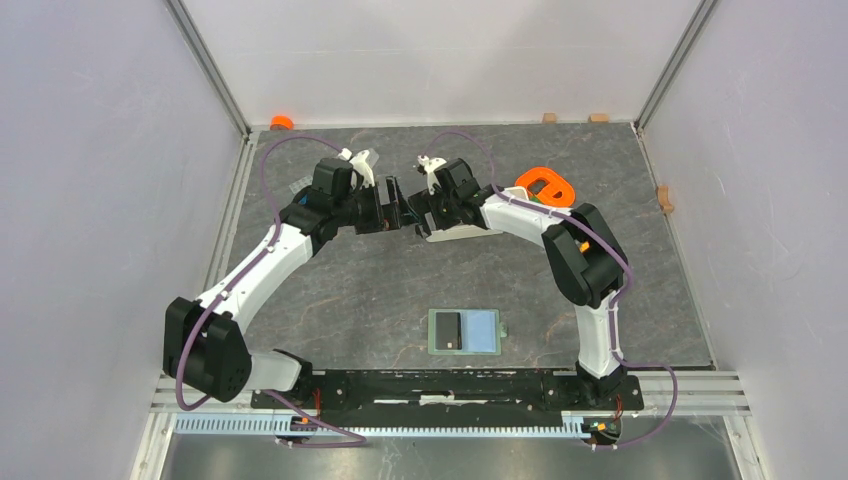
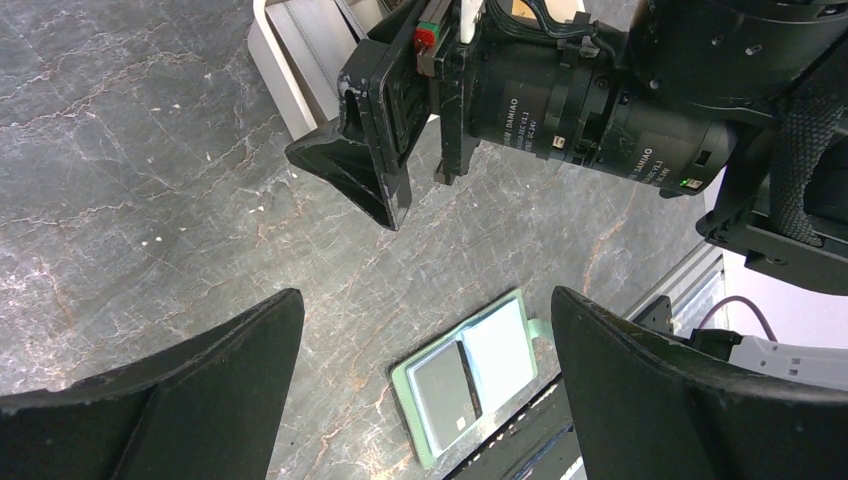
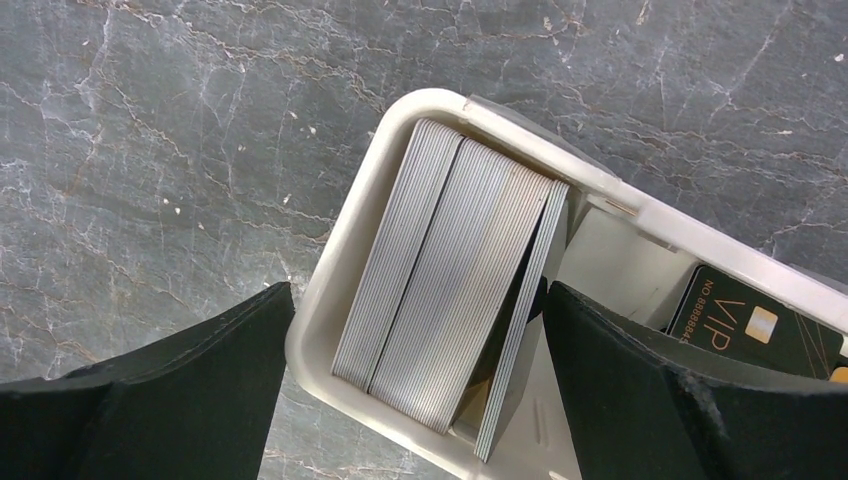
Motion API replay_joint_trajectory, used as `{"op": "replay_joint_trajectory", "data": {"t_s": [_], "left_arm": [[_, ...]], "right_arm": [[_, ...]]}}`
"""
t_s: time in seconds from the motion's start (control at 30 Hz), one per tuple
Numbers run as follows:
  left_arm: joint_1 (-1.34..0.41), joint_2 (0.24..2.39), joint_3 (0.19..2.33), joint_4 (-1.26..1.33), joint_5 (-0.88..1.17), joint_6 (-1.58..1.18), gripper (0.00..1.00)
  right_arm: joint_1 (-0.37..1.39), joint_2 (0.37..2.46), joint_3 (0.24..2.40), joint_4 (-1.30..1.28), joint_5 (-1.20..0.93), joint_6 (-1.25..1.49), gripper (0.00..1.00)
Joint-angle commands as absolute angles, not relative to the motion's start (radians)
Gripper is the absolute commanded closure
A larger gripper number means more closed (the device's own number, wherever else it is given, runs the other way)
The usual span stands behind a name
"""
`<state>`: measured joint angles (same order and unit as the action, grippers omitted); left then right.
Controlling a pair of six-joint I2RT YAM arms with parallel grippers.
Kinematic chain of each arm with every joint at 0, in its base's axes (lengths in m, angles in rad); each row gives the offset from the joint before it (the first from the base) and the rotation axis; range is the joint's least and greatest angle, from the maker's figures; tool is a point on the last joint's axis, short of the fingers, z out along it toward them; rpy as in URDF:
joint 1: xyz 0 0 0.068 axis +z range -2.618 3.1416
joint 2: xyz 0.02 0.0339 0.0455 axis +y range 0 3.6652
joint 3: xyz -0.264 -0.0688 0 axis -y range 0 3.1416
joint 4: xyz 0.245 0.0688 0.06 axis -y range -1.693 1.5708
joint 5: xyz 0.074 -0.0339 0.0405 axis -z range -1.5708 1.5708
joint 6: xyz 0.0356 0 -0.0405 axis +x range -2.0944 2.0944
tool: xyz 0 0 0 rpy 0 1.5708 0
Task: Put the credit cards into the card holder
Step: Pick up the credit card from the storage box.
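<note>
A: Surface?
B: Dark grey marbled table (image 1: 350,290), pale walls round it.
A: Left side?
B: The left gripper (image 2: 425,300) has its jaws wide with nothing between them. It sits upper centre of the top view, tip to tip with the right gripper (image 1: 415,210), just beside it. Can't tell if they touch.
A: Right one?
B: Also wide, holding nothing. In its wrist view it hangs over the end of a white tray (image 3: 340,260), one finger on each side of it in frame. Contact unclear.
A: Cards?
B: A stack of cards (image 3: 450,290) stands on edge in the tray's end compartment, centre frame. A black card (image 3: 750,325) marked VIP lies in the next compartment, right edge.
A: Holder?
B: The holder (image 1: 465,330) lies open and flat, lower centre of the top view, well apart from both grippers. There's a dark card (image 1: 447,330) on its left half, pale blue showing on the right half.
A: Anything else?
B: An orange object (image 1: 545,187), upper right of the top view.
</note>
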<state>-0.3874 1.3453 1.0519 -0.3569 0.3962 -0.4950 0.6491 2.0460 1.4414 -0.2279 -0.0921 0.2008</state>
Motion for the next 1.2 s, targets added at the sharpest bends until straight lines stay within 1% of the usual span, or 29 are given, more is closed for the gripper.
{"op": "replay_joint_trajectory", "data": {"t_s": [0.0,0.33,0.43,0.57,0.63,0.7,0.97,1.03,1.17], "left_arm": [[-0.379,1.309,1.049,-0.323,0.405,-0.47,0.01],[-0.376,1.305,1.049,-0.321,0.407,-0.472,0.01],[-0.375,1.303,1.049,-0.322,0.407,-0.471,0.01],[-0.375,1.303,1.048,-0.322,0.407,-0.471,0.01],[-0.374,1.304,1.049,-0.322,0.407,-0.472,0.01],[-0.374,1.303,1.049,-0.321,0.407,-0.472,0.01],[-0.373,1.304,1.048,-0.321,0.408,-0.473,0.01],[-0.374,1.305,1.048,-0.321,0.41,-0.474,0.01],[-0.374,1.306,1.048,-0.322,0.409,-0.474,0.01]], "right_arm": [[0.678,1.977,1.467,-0.193,-0.156,0.209,0.02],[0.681,1.943,1.447,-0.173,-0.18,0.222,0.02],[0.681,1.951,1.448,-0.184,-0.168,0.22,0.06],[0.681,1.953,1.442,-0.189,-0.159,0.22,0.15],[0.682,1.948,1.438,-0.186,-0.157,0.221,0.23],[0.681,1.945,1.437,-0.186,-0.155,0.221,0.28],[0.681,1.942,1.432,-0.189,-0.148,0.228,0.44],[0.681,1.942,1.431,-0.19,-0.144,0.229,0.47],[0.679,1.945,1.432,-0.194,-0.139,0.23,0.56]]}}
